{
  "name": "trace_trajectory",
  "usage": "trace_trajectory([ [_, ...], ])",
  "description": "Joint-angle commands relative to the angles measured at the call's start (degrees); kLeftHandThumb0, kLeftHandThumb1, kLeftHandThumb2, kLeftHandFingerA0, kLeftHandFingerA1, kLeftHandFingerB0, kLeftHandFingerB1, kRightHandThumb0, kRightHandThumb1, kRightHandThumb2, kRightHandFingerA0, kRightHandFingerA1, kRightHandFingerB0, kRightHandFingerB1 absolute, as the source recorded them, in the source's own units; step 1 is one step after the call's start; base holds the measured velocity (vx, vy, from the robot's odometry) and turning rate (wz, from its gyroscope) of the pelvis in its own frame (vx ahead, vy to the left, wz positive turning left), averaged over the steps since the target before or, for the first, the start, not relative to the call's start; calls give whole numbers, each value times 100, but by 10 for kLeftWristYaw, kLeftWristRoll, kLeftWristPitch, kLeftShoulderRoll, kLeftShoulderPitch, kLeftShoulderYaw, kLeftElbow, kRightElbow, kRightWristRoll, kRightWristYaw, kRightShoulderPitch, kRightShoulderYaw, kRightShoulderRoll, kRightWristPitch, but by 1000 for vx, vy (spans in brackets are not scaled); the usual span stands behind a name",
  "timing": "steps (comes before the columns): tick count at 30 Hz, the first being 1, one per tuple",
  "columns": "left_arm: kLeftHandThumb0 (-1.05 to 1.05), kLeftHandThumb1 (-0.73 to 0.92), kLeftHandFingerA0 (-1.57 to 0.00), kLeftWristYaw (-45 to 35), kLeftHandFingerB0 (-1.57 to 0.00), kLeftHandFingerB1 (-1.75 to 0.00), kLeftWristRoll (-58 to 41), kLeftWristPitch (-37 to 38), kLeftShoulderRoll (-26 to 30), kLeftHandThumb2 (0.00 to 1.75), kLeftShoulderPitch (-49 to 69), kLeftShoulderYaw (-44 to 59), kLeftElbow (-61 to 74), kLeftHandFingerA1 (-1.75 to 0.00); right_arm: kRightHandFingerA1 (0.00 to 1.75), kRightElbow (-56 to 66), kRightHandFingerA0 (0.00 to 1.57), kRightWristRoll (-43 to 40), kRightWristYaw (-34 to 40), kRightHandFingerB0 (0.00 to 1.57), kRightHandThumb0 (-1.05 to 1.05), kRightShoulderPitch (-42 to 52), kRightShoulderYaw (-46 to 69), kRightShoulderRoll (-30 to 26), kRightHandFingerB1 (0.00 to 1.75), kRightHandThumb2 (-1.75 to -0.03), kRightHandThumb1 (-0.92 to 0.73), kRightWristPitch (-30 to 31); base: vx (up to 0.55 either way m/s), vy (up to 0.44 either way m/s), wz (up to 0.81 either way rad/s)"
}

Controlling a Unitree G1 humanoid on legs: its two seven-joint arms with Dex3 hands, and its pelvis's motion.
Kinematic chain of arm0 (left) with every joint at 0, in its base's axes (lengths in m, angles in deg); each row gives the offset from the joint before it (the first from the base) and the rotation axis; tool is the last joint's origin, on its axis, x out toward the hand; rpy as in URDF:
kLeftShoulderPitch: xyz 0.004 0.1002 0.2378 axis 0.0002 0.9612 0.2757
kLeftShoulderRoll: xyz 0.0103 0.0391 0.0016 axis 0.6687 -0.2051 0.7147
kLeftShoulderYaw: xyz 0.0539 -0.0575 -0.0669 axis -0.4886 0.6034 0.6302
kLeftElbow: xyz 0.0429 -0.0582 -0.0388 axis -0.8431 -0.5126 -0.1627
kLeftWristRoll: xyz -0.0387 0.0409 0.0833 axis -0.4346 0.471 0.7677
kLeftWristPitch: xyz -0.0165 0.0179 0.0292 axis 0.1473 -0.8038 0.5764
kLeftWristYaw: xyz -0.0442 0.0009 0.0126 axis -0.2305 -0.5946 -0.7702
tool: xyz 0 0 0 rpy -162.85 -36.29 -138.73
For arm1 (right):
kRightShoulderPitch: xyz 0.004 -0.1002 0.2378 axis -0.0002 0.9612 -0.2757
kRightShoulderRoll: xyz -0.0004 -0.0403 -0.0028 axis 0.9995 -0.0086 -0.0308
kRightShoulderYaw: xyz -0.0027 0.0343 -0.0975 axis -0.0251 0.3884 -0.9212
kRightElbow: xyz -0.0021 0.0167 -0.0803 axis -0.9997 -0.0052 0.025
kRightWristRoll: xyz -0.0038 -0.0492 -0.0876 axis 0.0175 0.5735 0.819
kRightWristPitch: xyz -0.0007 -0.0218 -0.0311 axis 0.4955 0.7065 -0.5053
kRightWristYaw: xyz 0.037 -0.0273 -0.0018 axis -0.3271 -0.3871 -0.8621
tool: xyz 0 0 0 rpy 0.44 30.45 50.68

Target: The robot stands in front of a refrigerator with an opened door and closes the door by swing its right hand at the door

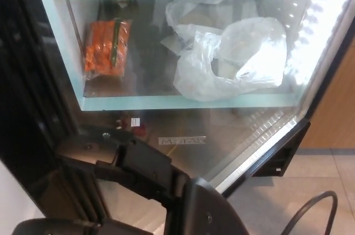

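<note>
R hand [102,152], black, reaches in from bottom right across the lower fridge front to the dark left side; fingers hidden against dark frame, can't tell if spread or closed. L hand not in shot. Glass fridge door w/ black frame [277,154]: its lower corner shows at right, seemingly ajar. Inside: orange packet [104,47] and crumpled clear plastic bag [230,60] on pale green shelf [138,103]. Step, my read: mid-swing, door not shut. Next: firm contact w/ door, push through till it seals.
</note>
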Motion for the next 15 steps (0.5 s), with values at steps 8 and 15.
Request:
trace_trajectory([
  [8,-62,92,-24,42,-15,-33,36,-4,13,74,-22,-28,-28,-36,15,-407,0,115,65,14,-93,-473,89,24,26,-112,-75,244,0,0,0],
  [15,-32,67,0,39,0,-47,29,-14,10,118,-26,-30,-22,-47,15,-681,4,90,97,11,-90,-666,82,20,21,-113,-82,325,2,1,1],
])
